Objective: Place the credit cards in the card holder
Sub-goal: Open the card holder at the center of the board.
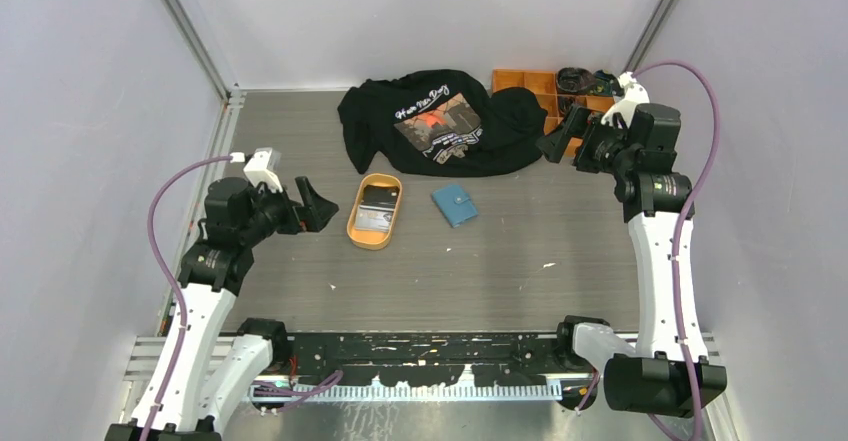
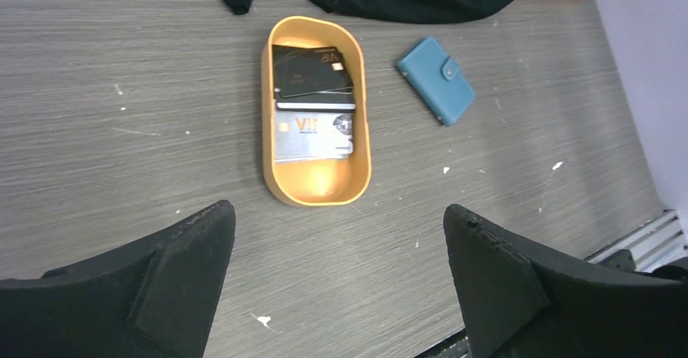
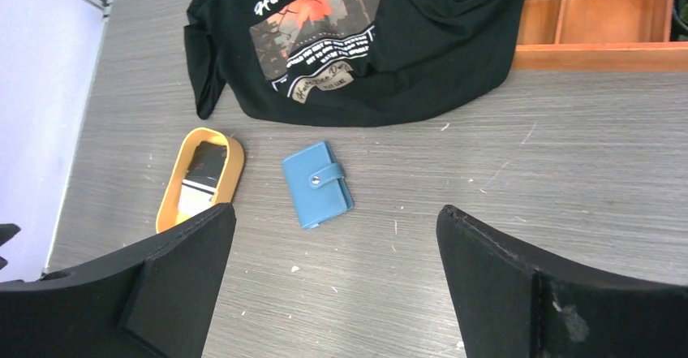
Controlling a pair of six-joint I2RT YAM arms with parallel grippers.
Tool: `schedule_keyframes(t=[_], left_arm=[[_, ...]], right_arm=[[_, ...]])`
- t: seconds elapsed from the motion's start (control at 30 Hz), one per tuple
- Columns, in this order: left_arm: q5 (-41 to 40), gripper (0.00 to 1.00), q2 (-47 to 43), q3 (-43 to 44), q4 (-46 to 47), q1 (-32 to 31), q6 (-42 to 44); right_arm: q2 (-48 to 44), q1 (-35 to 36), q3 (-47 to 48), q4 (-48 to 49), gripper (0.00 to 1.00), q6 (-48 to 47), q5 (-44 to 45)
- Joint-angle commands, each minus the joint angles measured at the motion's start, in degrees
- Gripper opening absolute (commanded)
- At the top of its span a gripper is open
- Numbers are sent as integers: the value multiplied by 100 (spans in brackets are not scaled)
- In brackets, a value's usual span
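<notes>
**Ana:** Black fingers wide apart on the left gripper (image 1: 320, 204), and nothing between them. It hangs above the table (image 1: 500, 261), just left of the orange oval tray (image 2: 268, 114). So no card is taken yet?

**Ben:** None, as far as I can see. The credit cards (image 2: 314, 102) all lie stacked inside that tray, with dark ones at the far end overlapping a silver-grey one nearer the arm. I count at least three, but the overlap hides the exact number.

**Ana:** And to the right of the tray?

**Ben:** The teal card holder (image 1: 455, 205) lies flat on the table, near the tray but not touching it. It is folded shut, its snap tab across the front. No card shows in it or sticks out of it.

**Ana:** Further right?

**Ben:** The right gripper (image 1: 560, 141) hovers at the far right, over the edge of the black T-shirt (image 1: 440, 121) and next to the orange compartment box (image 1: 530, 86). Its jaws are spread wide too, and empty.

**Ana:** Your verdict, then?

**Ben:** I judge the task not begun. The holder has to be unsnapped and opened, and each card lifted from the tray and slid into a pocket.
</notes>
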Motion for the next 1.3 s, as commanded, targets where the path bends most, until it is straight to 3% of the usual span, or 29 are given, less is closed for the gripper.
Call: schedule_keyframes(t=[0.0,0.13,0.4,0.53,0.63,0.7,0.9,1.03,1.27], left_arm=[[487,100,-231,-128,711,-20,-240],[617,100,-185,-143,762,-18,-267],[1845,99,193,-247,1153,-3,-305],[2121,96,379,-253,1263,-3,-336],[2018,96,359,-196,1120,-3,-162],[1914,96,319,-165,1031,23,-39],[2041,96,313,-239,1243,335,-180],[2456,96,299,-615,2170,642,-909],[2447,94,559,-582,2092,854,-963]], right_arm=[[-152,-47,-83,368,100,54,-580],[-140,-47,-326,604,99,34,-1301],[2,88,-1289,1280,99,-566,-2821],[190,338,-1457,1134,99,-959,-2553],[567,798,-952,-115,100,-2436,-2123],[772,1193,-689,-633,99,-2848,-1658],[556,1712,-1047,-235,100,-3121,-1982],[347,1769,-1018,-278,99,-3134,-2180],[433,1894,-903,-338,99,-2840,-2212]])
